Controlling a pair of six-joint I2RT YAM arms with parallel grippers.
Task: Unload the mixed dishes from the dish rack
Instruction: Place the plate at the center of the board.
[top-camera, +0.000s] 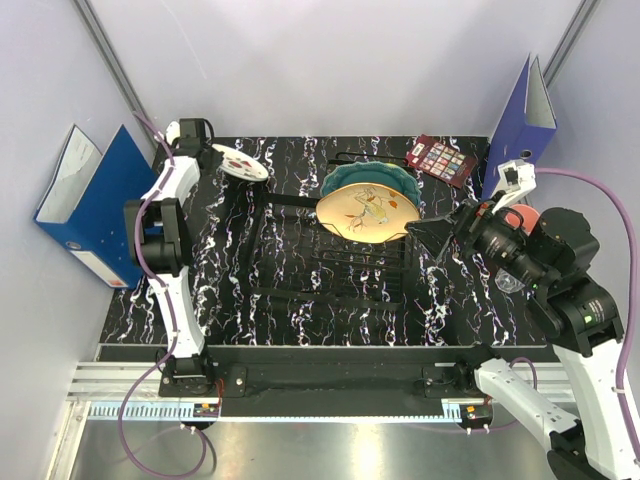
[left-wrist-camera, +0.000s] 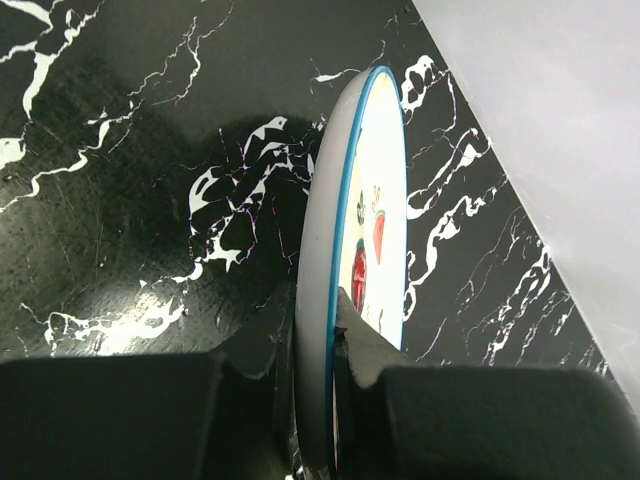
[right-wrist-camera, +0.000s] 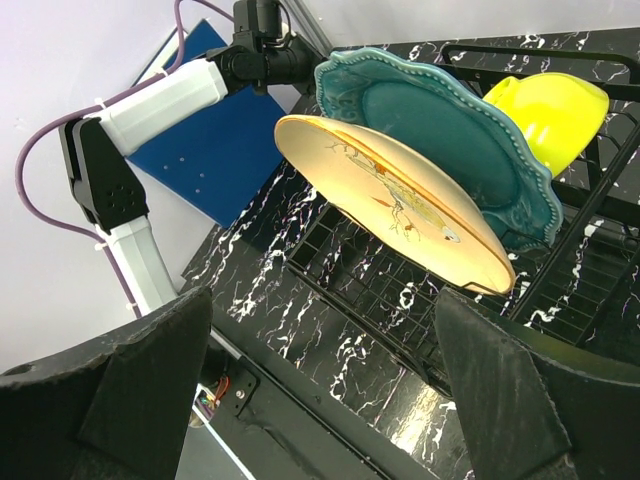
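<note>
Our rack (top-camera: 330, 272) holds cream plate (top-camera: 368, 213), teal plate (top-camera: 372, 176) and bowl (right-wrist-camera: 548, 115); left tool (left-wrist-camera: 316, 335) pinches the white plate (left-wrist-camera: 378, 200) far left; right tool (right-wrist-camera: 322, 302) gapes, empty.

A robot lab cell — plain white walls (top-camera: 330, 60), aluminium rail (top-camera: 110, 383), marbled tabletop (top-camera: 225, 290).

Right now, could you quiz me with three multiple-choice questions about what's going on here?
1. Where is the white plate with red fruit marks? A on a binder; B between the left fingers; C on the floor.
2. How many plates stand in the dish rack? A one; B two; C four.
3. The right fingers are: A open; B shut on a bowl; C shut on a binder.
Answers: B, both fingers pinch its rim; B, cream floral plate and teal scalloped plate; A, wide apart, nothing between.
</note>
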